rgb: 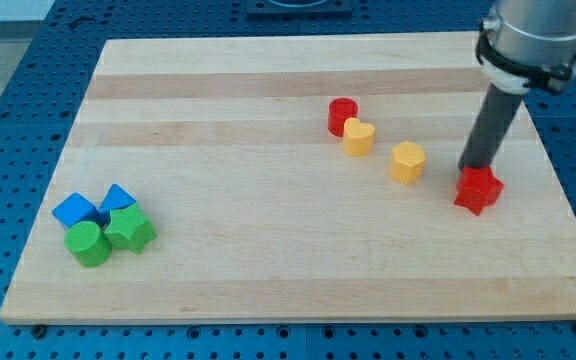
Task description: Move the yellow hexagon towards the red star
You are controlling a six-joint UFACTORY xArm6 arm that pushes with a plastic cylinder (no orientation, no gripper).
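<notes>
My tip (474,168) sits right behind the red star (478,190), prob touching it; plain rod tool, grips nothing. Yellow hexagon (407,162) lies near the star's left w/ a gap, so the push isn't done.

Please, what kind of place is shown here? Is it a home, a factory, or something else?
Probably a robotics lab bench. A wooden board lies on a blue perforated table, small coloured blocks such as the yellow hexagon and red star sit on it, and my tip stands just behind the star.
</notes>
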